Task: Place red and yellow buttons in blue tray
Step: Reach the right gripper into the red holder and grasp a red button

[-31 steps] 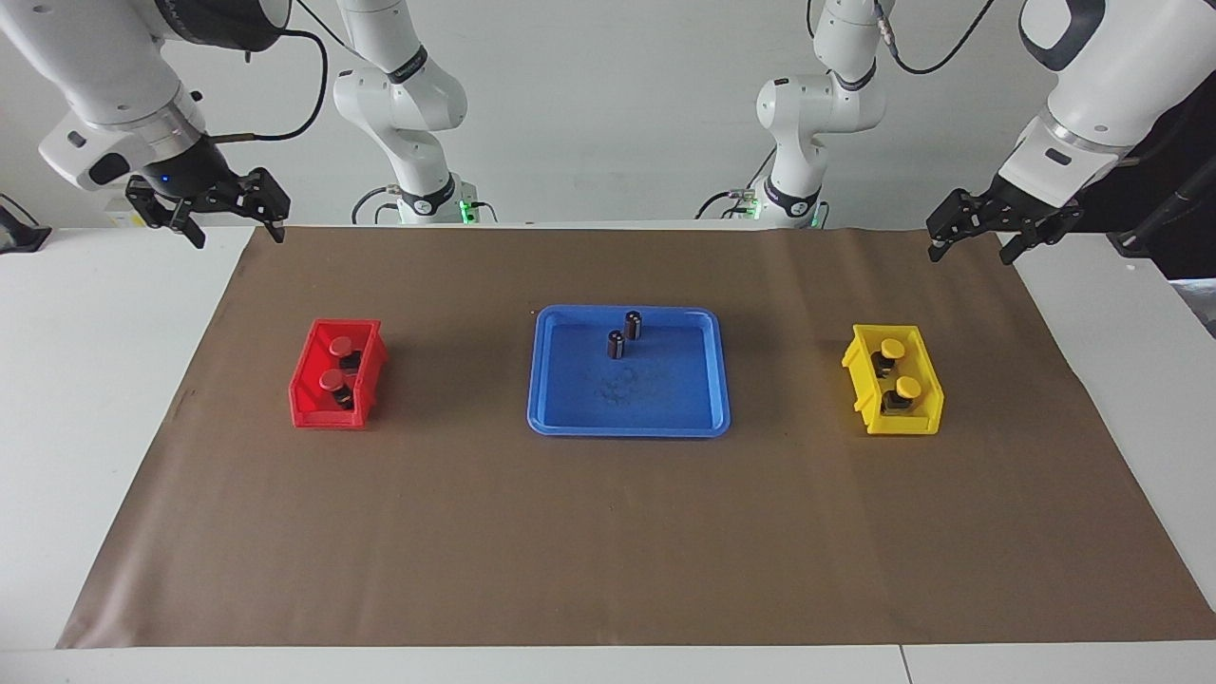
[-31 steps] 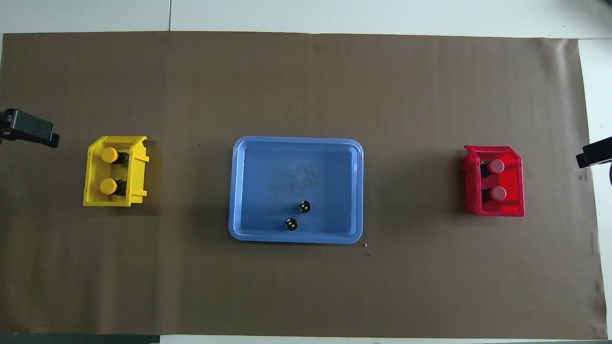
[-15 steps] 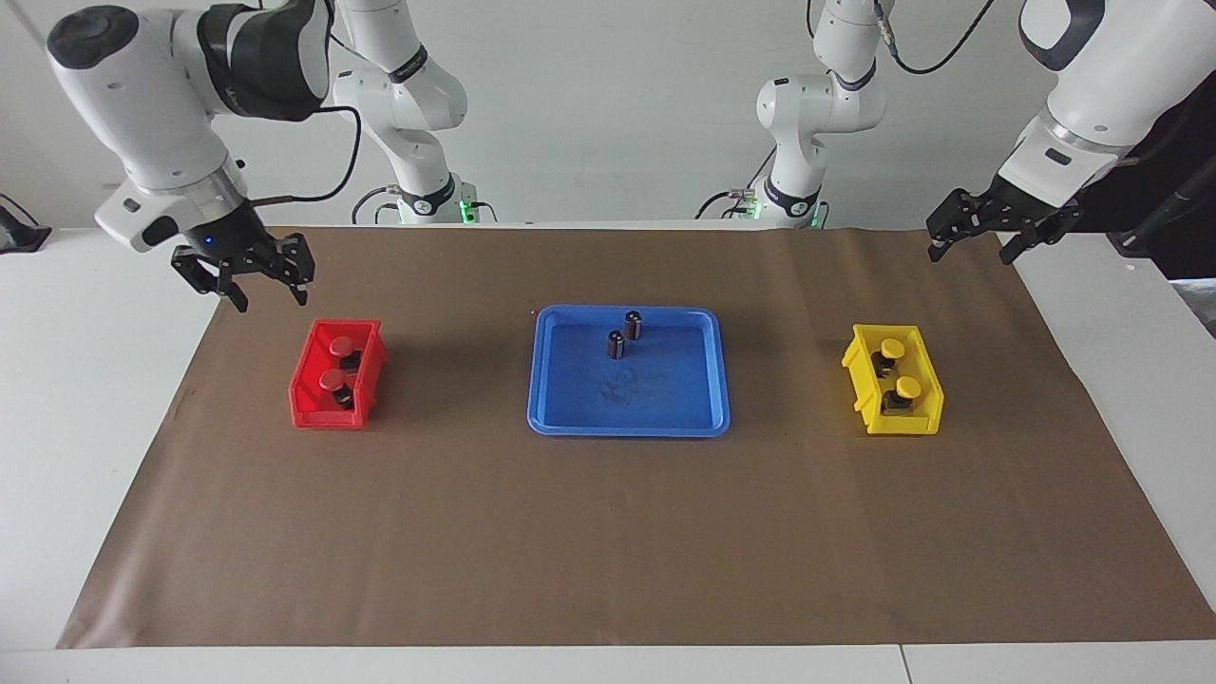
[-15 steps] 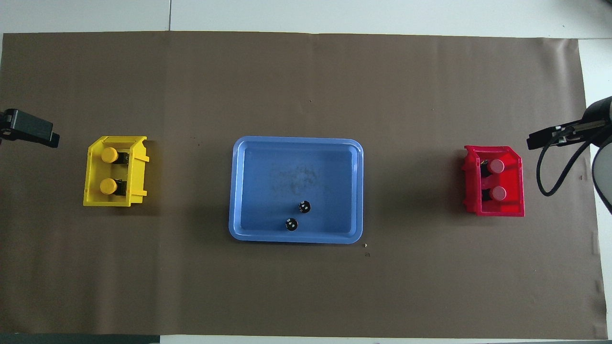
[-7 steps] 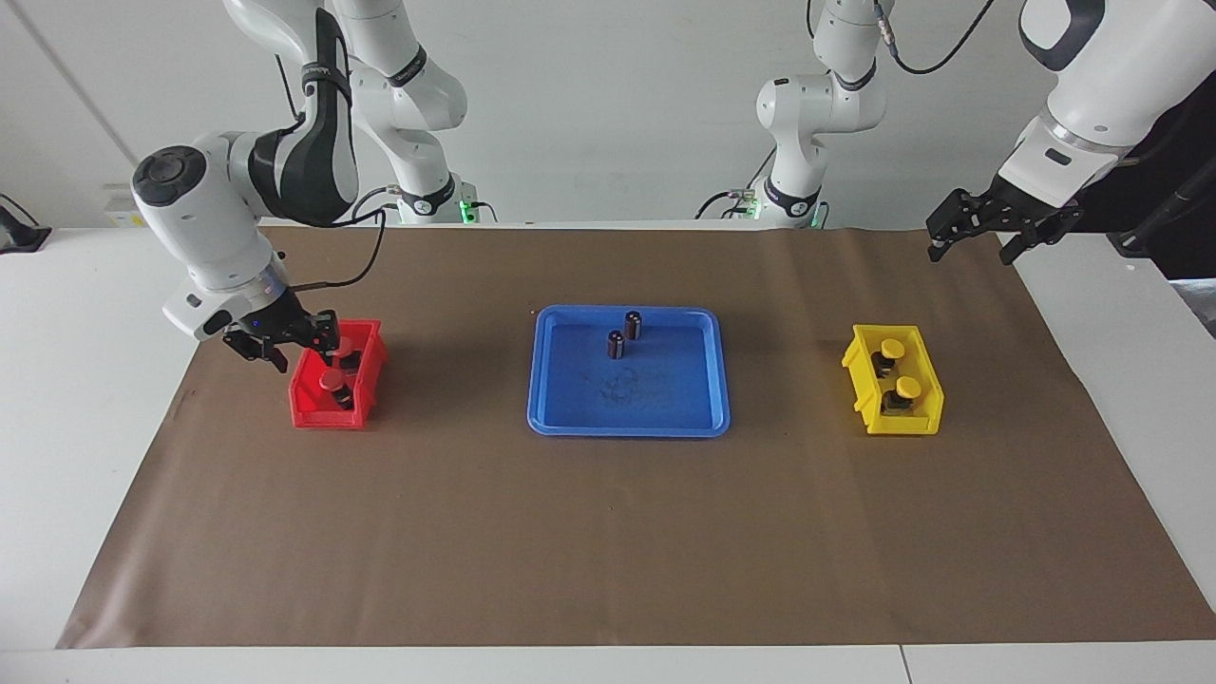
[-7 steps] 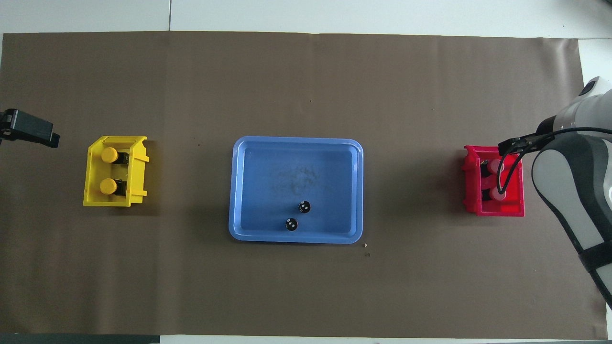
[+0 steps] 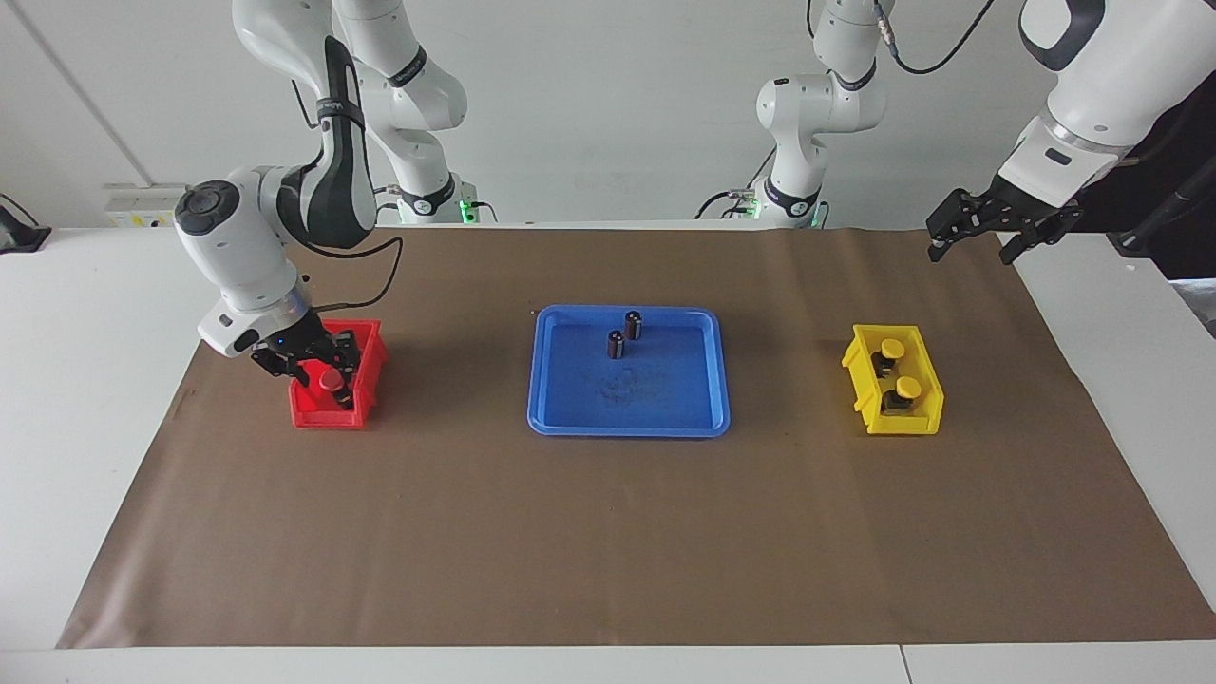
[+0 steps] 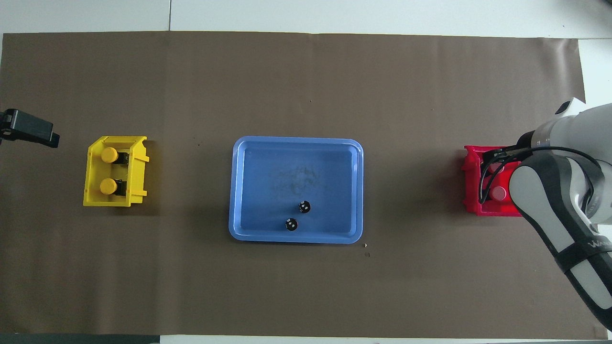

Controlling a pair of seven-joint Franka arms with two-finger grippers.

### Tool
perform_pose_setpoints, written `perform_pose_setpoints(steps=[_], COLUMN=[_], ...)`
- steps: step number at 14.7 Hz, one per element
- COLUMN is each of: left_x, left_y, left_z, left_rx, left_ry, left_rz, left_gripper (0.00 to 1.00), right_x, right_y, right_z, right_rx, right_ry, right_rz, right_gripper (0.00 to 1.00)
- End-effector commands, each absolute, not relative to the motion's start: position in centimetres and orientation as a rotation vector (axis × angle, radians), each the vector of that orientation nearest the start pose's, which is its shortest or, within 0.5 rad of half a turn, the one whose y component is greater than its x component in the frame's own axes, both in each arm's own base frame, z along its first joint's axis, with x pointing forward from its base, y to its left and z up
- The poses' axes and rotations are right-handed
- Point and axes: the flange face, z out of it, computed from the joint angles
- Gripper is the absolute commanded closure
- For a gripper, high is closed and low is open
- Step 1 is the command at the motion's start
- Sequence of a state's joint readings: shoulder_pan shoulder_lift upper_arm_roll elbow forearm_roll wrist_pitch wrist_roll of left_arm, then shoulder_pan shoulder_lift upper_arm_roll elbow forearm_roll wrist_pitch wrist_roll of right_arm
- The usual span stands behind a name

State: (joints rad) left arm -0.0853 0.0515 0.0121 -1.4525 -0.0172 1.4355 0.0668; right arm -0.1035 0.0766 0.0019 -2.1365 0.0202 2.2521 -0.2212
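- Worktop [image 7: 608, 532]: covered by a brown mat; carries three containers in a row across its width.
- Blue tray [image 7: 544, 380]: at the middle of the mat, flat on the surface. It holds two small dark cylinders [image 7: 624, 335] with silvery tops, standing upright in the part of the tray nearer to the robots. No button is in it.
- Red bin [image 7: 309, 408]: toward the right arm's end of the worktop. One red button [image 7: 331, 379] shows clearly in the part of the bin nearer to the robots; in the overhead view a second red cap is partly visible next to it, under the gripper and its cable.
- Yellow bin [image 7: 860, 366]: toward the left arm's end of the worktop. It holds two yellow buttons [image 7: 899, 370], one nearer to the robots than the other, each cap up on a dark base.
- Right gripper [image 7: 318, 366]: lowered into the red bin, over the buttons. Whether its fingers are closed on a button or merely around one cannot be told; the fingertips are hidden among the bin walls and the button bases.
- Left gripper [image 7: 974, 249]: raised above the mat's corner at the left arm's end of the worktop, well apart from the yellow bin. Its fingers stand spread apart and hold nothing. This arm waits.
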Motion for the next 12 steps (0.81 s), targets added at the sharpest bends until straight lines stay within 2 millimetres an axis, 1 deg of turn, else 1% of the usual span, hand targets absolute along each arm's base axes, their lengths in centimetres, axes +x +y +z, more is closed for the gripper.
perform_pose_setpoints(steps=[1, 2, 5, 9, 10, 11, 12], left_x=[54.6, 54.6, 54.6, 54.6, 54.6, 54.6, 54.6], left_y=[-4.1, -4.1, -4.1, -4.1, -4.1, -4.1, -4.1], left_z=[64.1, 64.1, 64.1, 64.1, 64.1, 64.1, 64.1], left_rx=[-3.146, -3.146, -3.146, -3.146, -3.146, -3.146, -3.146], left_ry=[0.205, 0.205, 0.203, 0.205, 0.205, 0.205, 0.205], left_rz=[0.116, 0.116, 0.116, 0.116, 0.116, 0.116, 0.116], left_gripper=[0.00, 0.00, 0.00, 0.00, 0.00, 0.00, 0.00], right_x=[54.5, 54.6, 54.5, 53.7, 53.5, 53.5, 53.8], right_y=[-6.3, -6.2, -6.3, -6.4, -6.9, -7.3, -7.4], right_z=[36.0, 35.5, 35.4, 34.4, 34.3, 34.3, 34.6], right_rx=[-3.111, -3.111, -3.110, -3.110, -3.109, -3.109, -3.108], right_ry=[-0.126, -0.128, -0.140, -0.153, -0.163, -0.177, -0.198], right_rz=[-0.063, -0.061, -0.051, -0.044, -0.043, -0.043, -0.039], right_gripper=[0.35, 0.35, 0.35, 0.36, 0.40, 0.50, 0.59])
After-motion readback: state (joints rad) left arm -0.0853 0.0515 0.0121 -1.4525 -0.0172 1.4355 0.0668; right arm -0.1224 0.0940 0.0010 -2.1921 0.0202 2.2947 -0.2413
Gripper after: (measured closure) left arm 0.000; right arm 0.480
